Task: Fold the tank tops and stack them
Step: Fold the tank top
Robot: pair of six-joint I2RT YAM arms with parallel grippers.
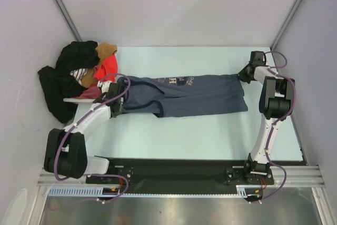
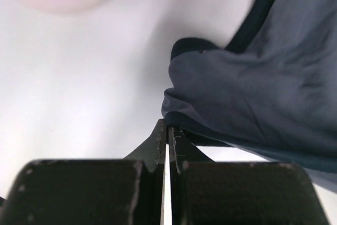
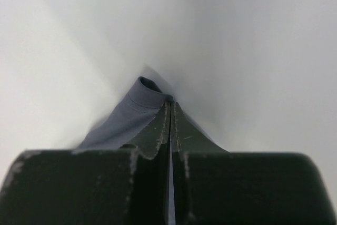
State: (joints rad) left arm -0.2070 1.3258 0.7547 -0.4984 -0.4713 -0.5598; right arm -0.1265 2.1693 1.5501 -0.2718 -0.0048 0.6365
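From above, the blue-grey tank top is laid sideways across the pale table, stretched between the two arms. The pale lettering is on its far side. The left gripper is at the top's left end and the right gripper is at its right far corner.

You need the wrist cams for the actual grip. The right wrist view shows both fingers pressed flat together, with a little fold of blue-grey cloth sticking out from between the tips, so that one's clamped on the tank top. On the left wrist view the fingers are also together, and the top's dark-trimmed edge sits right on the tips and drapes off to the right. It looks pinched, though the contact spot itself is hard to see.

Only the overhead shows the heap in the far left corner: black clothes, an orange-red garment and something tan on top. There's a dark reddish bit at the heap's near edge, beside the left arm (possibly the maroon top, too buried to be sure). The left wrist cam only gets it as a red blur along its top edge.
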